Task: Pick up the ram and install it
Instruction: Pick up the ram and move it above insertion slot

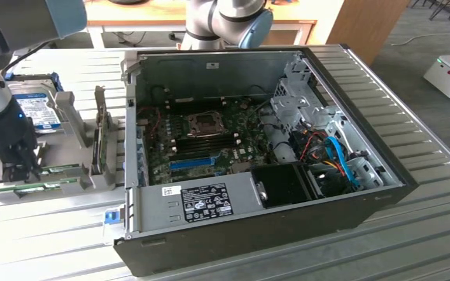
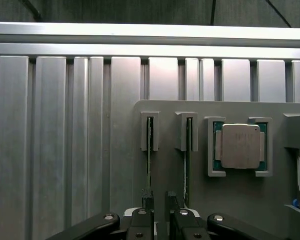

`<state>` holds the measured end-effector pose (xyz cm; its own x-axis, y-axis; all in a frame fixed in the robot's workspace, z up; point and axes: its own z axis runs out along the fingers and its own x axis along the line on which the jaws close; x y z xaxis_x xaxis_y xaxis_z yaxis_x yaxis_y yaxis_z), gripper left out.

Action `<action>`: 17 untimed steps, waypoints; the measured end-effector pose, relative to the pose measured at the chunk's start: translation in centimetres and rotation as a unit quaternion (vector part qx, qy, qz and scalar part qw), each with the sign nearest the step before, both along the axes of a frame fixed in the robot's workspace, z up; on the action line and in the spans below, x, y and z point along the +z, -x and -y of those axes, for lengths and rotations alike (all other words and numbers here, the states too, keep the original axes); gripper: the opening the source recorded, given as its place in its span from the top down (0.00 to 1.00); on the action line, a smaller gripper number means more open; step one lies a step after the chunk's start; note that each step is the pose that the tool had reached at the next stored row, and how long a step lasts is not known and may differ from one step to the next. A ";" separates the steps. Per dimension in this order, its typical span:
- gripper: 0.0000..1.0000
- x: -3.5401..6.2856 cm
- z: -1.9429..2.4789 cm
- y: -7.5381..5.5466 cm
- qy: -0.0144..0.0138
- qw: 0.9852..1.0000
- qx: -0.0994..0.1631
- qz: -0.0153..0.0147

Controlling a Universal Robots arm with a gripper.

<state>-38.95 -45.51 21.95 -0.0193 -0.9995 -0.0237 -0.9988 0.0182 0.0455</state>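
Ribbed metal surface [image 1: 436, 234] carries an open black computer case [image 1: 287, 222] at its middle and a flat grey plastic holder [image 2: 230, 200] toward its edge at the exterior view's left. A long, thin green ram stick [image 2: 150, 150] stands on edge in a slot of the holder. A second ram stick [image 2: 188, 150] stands parallel beside it, next to a square silver processor chip [image 2: 238, 146]. The pincer [image 2: 160, 200] hangs low over the sticks' ends, released, jaws apart with nothing between them.
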 end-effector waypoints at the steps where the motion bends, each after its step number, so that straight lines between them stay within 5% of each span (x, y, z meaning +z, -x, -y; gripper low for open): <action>1: 0.76 0.00 0.09 0.0 0.000 1.000 0.000 0.000; 17: 0.76 0.01 0.15 -1.0 0.000 1.000 0.000 0.000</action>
